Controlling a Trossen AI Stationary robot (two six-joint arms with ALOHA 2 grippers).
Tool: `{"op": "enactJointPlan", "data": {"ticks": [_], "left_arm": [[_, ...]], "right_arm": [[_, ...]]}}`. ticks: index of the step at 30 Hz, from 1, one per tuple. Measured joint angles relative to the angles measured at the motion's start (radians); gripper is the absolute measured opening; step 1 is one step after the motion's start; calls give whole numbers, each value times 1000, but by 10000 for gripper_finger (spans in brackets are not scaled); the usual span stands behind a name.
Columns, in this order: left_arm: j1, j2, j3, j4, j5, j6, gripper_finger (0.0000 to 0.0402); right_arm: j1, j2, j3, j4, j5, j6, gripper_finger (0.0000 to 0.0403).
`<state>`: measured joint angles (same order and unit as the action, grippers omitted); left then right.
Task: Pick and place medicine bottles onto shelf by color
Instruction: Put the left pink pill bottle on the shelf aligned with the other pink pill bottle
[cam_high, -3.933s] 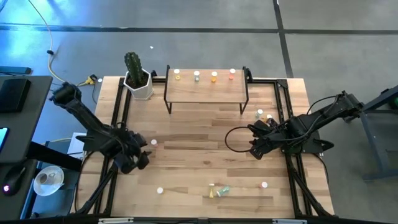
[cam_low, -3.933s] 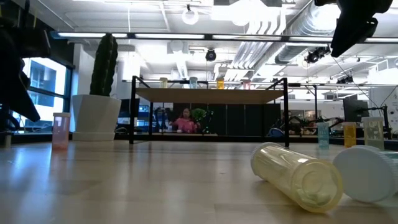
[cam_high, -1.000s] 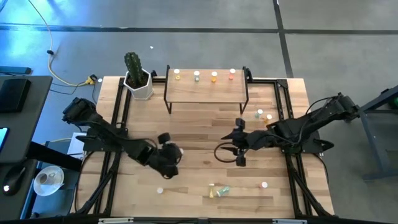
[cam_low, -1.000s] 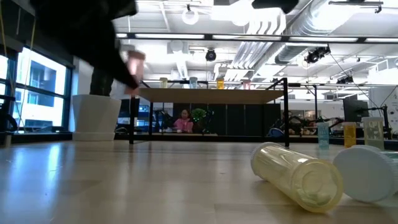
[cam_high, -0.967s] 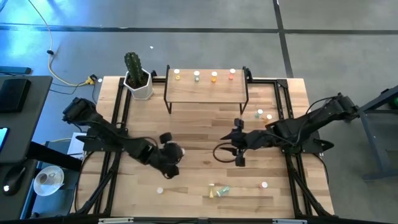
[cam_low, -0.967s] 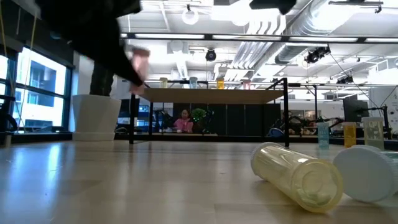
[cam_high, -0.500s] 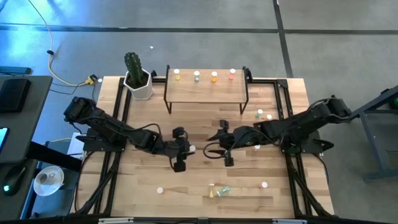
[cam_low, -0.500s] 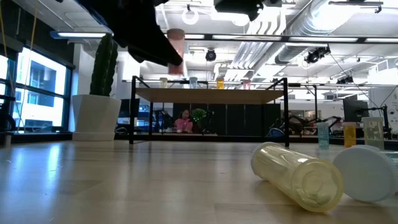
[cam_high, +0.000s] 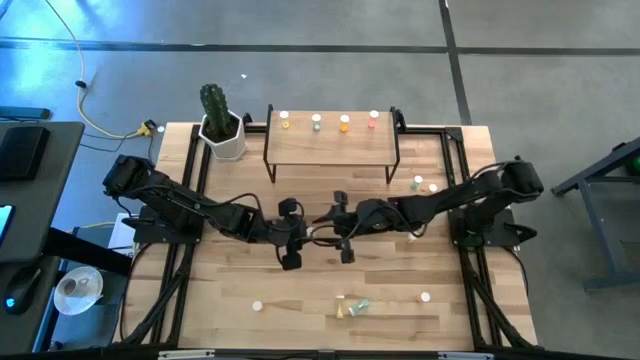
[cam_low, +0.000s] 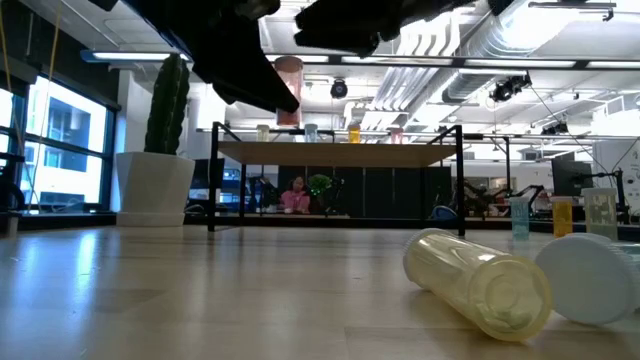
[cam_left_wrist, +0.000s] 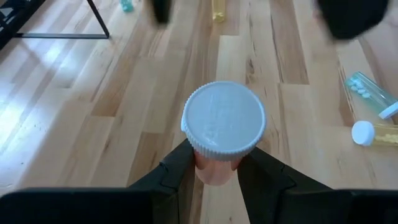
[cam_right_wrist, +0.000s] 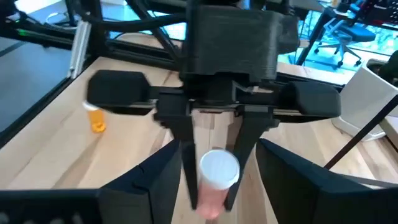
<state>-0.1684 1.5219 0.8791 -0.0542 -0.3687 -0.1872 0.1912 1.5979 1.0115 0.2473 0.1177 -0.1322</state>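
Note:
A pink medicine bottle (cam_left_wrist: 217, 167) with a white cap (cam_left_wrist: 224, 118) hangs above the middle of the table, and my left gripper (cam_left_wrist: 216, 186) is shut on it. In the low view the bottle (cam_low: 288, 80) stands higher than the shelf (cam_low: 335, 153). My right gripper (cam_right_wrist: 217, 186) faces it from the table's right, open, one finger to each side of the bottle (cam_right_wrist: 214, 180) and apart from it. In the high view the two grippers (cam_high: 303, 235) (cam_high: 326, 222) meet mid-table. The shelf (cam_high: 330, 145) carries several bottles (cam_high: 344, 123) along its far edge. My left gripper pinches the bottle's pink body (cam_left_wrist: 214, 174) just below the cap between its two fingers. The fingers come from the table's left, slanting down. The bottle stands roughly upright, cap up, lifted well clear of the table.
A cactus pot (cam_high: 222, 128) stands left of the shelf. Several bottles (cam_high: 418, 183) stand at the right. Loose bottles lie near the front edge (cam_high: 350, 306) (cam_high: 257, 306) (cam_high: 425, 297). A yellow bottle (cam_low: 475, 280) lies close to the low camera.
My left gripper has carried the pink bottle up and toward the table's right, from the left side to mid-table, and turned with it. My right gripper has come toward the table's left, up to the bottle.

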Motion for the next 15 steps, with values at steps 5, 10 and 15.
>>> {"op": "enactJointPlan", "data": {"ticks": [5,10,15], "left_arm": [[0,0,0,0,0,0,97],[0,0,0,12,0,0,97],[0,0,0,77,-4,30,97]], "right_arm": [[-13,35,0,11,-24,12,200],[-23,40,0,18,-49,63,200],[-29,40,0,18,-63,64,200]]}}
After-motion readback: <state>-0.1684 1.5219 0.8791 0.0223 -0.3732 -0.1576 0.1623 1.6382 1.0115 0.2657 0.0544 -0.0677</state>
